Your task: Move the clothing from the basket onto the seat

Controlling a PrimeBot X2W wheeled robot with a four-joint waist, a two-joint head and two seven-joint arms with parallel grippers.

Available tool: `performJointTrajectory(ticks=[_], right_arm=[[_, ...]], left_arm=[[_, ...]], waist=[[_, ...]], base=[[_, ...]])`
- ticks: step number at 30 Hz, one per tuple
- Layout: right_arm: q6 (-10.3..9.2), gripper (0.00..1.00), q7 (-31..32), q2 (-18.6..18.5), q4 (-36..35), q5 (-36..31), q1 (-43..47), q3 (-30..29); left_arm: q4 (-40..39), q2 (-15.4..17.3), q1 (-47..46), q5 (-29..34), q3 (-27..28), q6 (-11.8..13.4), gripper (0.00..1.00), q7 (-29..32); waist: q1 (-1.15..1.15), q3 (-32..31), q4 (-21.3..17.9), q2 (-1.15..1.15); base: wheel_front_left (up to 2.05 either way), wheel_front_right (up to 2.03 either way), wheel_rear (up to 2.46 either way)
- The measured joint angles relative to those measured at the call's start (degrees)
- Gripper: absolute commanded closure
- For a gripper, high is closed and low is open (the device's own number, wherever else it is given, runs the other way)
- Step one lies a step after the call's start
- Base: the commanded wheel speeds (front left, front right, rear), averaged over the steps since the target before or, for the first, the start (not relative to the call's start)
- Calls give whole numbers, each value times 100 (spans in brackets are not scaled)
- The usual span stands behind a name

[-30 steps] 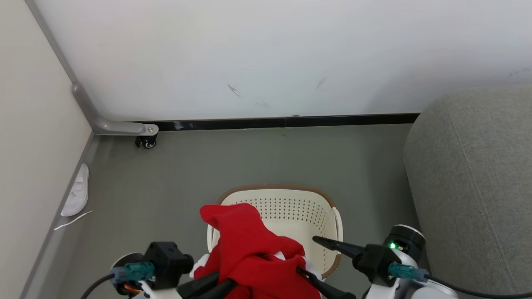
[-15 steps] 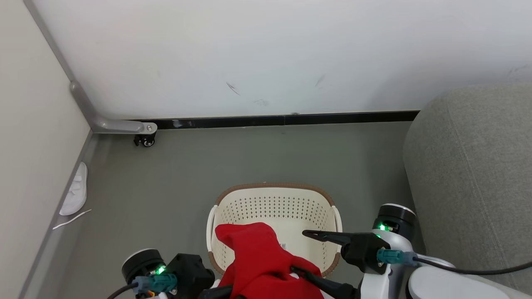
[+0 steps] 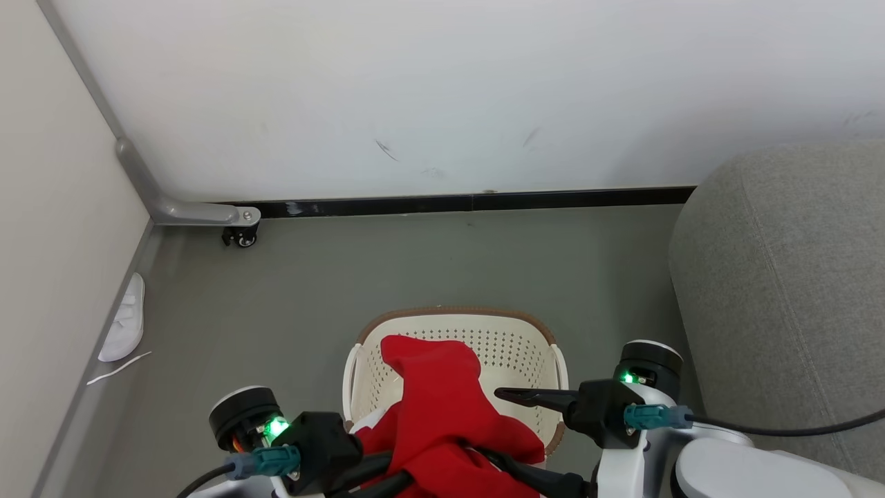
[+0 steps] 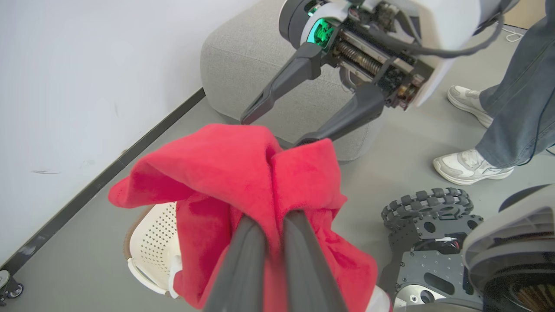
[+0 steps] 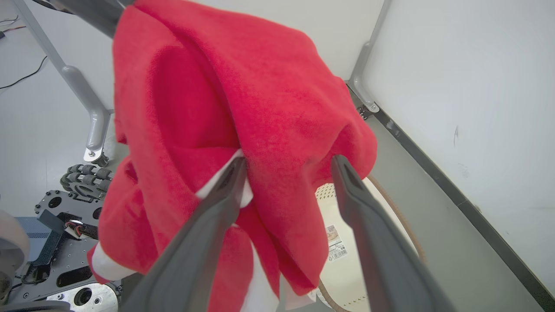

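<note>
1. above the near side of the basket (image 3: 456, 311) hangs the clothing (image 3: 449, 415), red with a white piece showing low down. the basket's bottom and its label sticker (image 5: 336, 242) look bare beneath it, so i judge the lift out is all but done. whether the lowest hem clears the rim i cannot tell.
2. my left gripper (image 4: 273, 221) has its fingers pressed together on a fold of the red fabric, high over the basket's near-left corner. it appears to carry the whole weight.
3. my right gripper (image 5: 289, 162) sits over the basket's right side with its fingers spread wide. one tip is tucked under the cloth by the white piece and the other sits at the fabric's edge, so nothing is clamped.
4. the seat (image 3: 781, 311) lies to the right of the basket, with a strip of grey floor (image 3: 415, 263) between them. from the held bundle the target is off to the right, past the right gripper — so the arm doing the holding is the one farther from it.
5. the clothing drapes down from the pinch, so its long axis is roughly vertical, with the loose tail toward the basket.
6. as i judge it, the next move is a rightward carry kept high, with the right gripper either closing to share the load or moving aside. the risk i see is the tail catching the basket's right rim or handle — dragging the basket along.
</note>
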Motion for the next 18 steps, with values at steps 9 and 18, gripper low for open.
performJointTrajectory(ticks=[9,18], right_arm=[[0,0,-83,-2,77,286,-93,93],[0,0,-149,4,171,377,-104,180]], left_arm=[[298,-33,-495,37,-346,-1,100,-396],[725,-44,-882,36,-552,-2,100,-725]], waist=[[0,-3,29,0],[0,-67,81,0]], base=[[0,0,0],[0,0,0]])
